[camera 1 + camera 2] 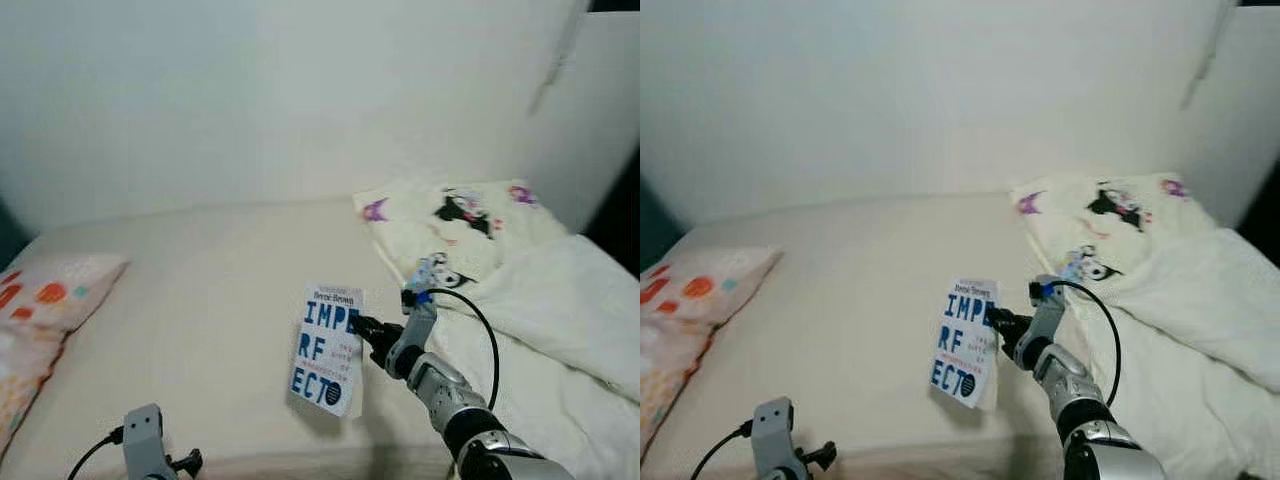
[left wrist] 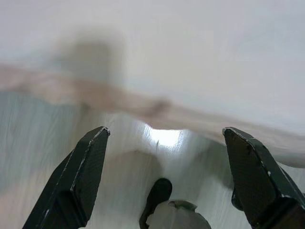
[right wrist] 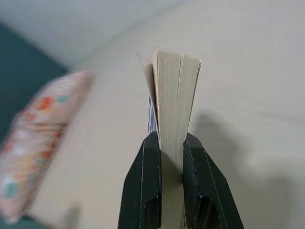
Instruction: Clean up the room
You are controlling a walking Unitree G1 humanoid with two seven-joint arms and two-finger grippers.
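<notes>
Now the right gripper (image 3: 170,143) jaws clamp the book (image 1: 328,350) above the bed (image 1: 220,300); left gripper (image 2: 164,138) jaws gape; carry it level.

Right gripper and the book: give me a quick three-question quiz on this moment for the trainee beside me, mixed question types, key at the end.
1. True or false: the right gripper is shut on the book.
2. The patterned pillow lies on the bed at the robot's: A) left B) right C) under the book.
3. Fill in: the left gripper has its fingers ____.

Key: 1 true, its fingers clamp the page block, book lifted above the bed. 2 A. 3 open, nothing between them.
</notes>
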